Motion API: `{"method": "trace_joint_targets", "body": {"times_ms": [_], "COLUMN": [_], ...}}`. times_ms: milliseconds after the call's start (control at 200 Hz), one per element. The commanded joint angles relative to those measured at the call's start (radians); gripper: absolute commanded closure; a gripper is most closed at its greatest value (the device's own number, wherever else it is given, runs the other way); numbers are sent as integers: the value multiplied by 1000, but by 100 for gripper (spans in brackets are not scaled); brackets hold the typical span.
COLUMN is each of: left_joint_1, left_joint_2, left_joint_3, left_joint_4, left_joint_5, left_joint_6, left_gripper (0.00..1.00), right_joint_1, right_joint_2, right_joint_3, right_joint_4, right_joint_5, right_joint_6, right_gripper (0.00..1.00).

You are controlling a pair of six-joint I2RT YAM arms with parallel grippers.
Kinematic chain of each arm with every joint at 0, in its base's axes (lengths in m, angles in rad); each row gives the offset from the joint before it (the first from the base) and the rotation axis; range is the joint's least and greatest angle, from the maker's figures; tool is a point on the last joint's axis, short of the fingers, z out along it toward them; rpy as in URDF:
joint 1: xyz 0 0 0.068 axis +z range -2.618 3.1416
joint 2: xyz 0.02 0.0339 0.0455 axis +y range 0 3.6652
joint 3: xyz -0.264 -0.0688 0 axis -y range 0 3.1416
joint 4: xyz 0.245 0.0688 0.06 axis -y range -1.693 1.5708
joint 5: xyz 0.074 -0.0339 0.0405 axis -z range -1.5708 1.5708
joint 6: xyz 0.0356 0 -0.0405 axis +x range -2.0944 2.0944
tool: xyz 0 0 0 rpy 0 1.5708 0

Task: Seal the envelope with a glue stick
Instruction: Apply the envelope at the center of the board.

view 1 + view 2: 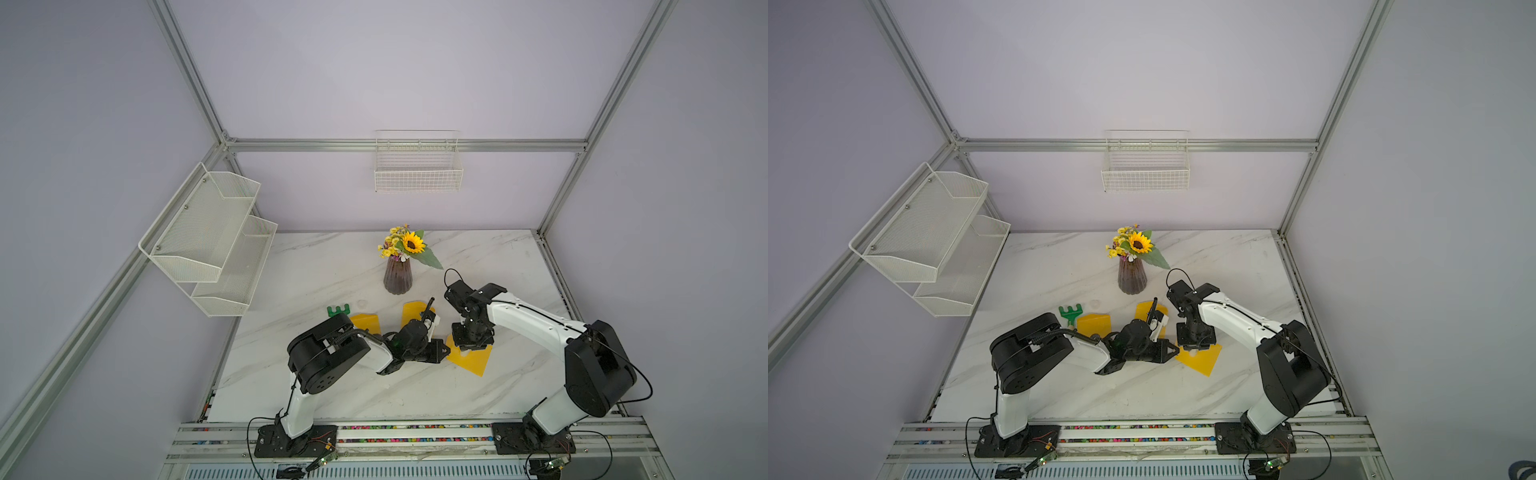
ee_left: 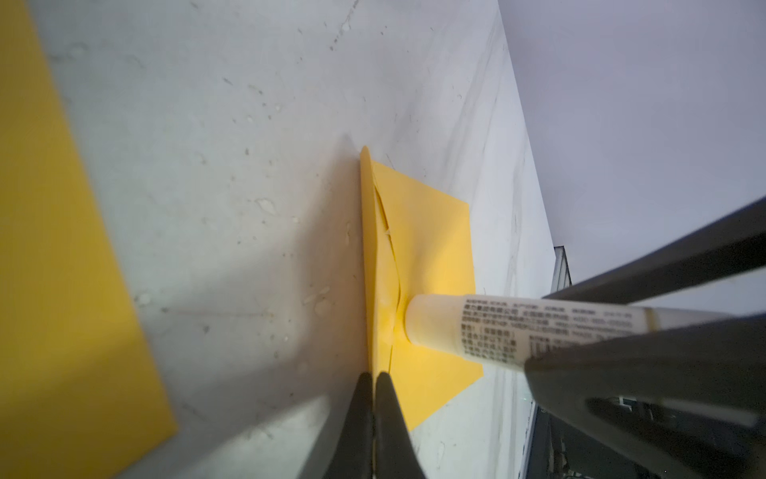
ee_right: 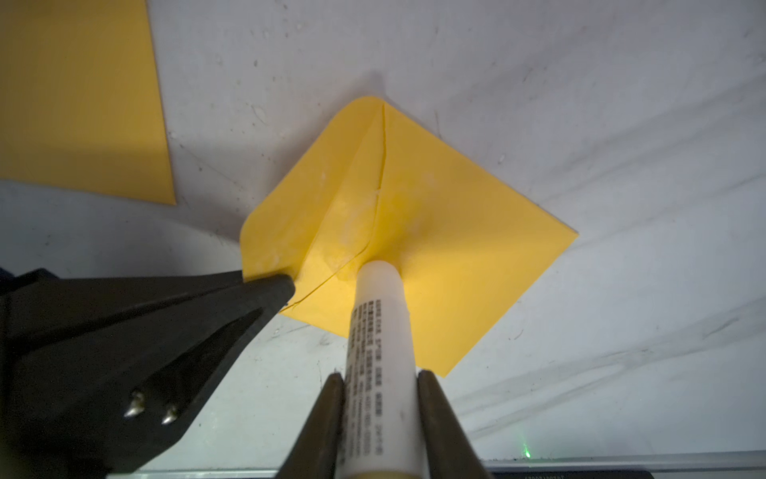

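This looks like a robot lab, set up as a test booth. Plain pale walls (image 1: pixel 415 62) sit inside a silver metal frame (image 1: pixel 311 145). Two robot arms, a left arm (image 1: pixel 328 353) and a right arm (image 1: pixel 540 328), are bolted to a rail (image 1: pixel 415 432) at the edge of a white marble-look table (image 1: pixel 332 266). A wire basket (image 1: pixel 417 174) and a mesh shelf (image 1: pixel 208 232) hang on the walls. A vase of flowers (image 1: pixel 397 278) stands on the table.

**Fig. 1. Layout of the table, from above**

Three envelopes lie on the table (image 1: pixel 332 395). The left envelope (image 1: pixel 365 322) lies just right of the rake (image 1: pixel 1070 313). The middle envelope (image 1: pixel 411 311) lies before the vase (image 1: pixel 397 279). The right envelope (image 1: pixel 473 359) lies nearest the front. The glue stick (image 3: pixel 381 323) stands end-down on the right envelope, in the right claw (image 3: pixel 379 379). The left claw (image 2: pixel 375 375), to the stick's left, pinches that envelope's flap (image 3: pixel 290 232). A wire basket (image 1: pixel 418 174) hangs on the back wall and a mesh shelf (image 1: pixel 216 241) on the left wall.
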Motion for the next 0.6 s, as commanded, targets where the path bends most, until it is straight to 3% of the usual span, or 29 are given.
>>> {"method": "trace_joint_targets", "body": {"times_ms": [0,165,475,595], "left_joint_1": [-14,-20,-23,-23], "left_joint_2": [11,8,12,9], "left_joint_3": [8,19,28,25], "left_joint_4": [-105,-143,-160,-160], "left_joint_5": [-35,-50,-51,-51], "left_joint_6": [27,33,35,35], "left_gripper": [100,100,100,100], "right_joint_1": [10,10,9,10], "right_joint_2": [-27,-73,-30,-26], "right_joint_3": [-29,-41,-86,-60], "right_joint_4": [73,116,178,108], "right_joint_5": [-14,16,-110,25], "right_joint_6": [34,62,53,55], "right_gripper": [100,100,100,100]}}
